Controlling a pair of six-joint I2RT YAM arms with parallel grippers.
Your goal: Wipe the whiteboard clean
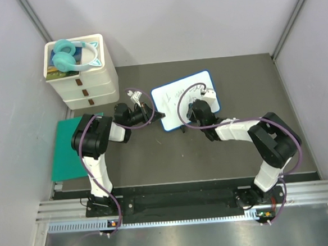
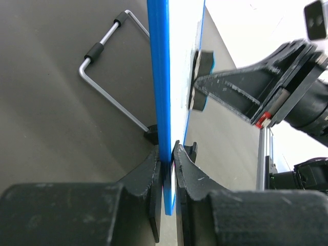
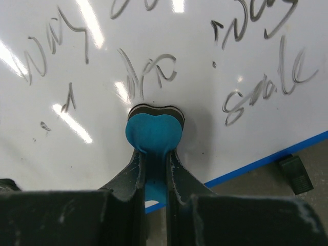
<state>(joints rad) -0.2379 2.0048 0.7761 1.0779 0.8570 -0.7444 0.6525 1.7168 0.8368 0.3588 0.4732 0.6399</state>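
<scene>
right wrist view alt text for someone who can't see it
The right gripper holds a small blue eraser against the whiteboard, which fills most of the view and bears dark handwritten scribbles. Its blue rim crosses the lower right, dark table beyond.

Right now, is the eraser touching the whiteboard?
Touching. The left wrist view shows it side-on: the eraser sits flat against the face of the whiteboard, with no gap between them.

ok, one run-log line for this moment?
left gripper: shut on whiteboard edge | right gripper: shut on blue eraser, against board face | scribbles: unerased
</scene>
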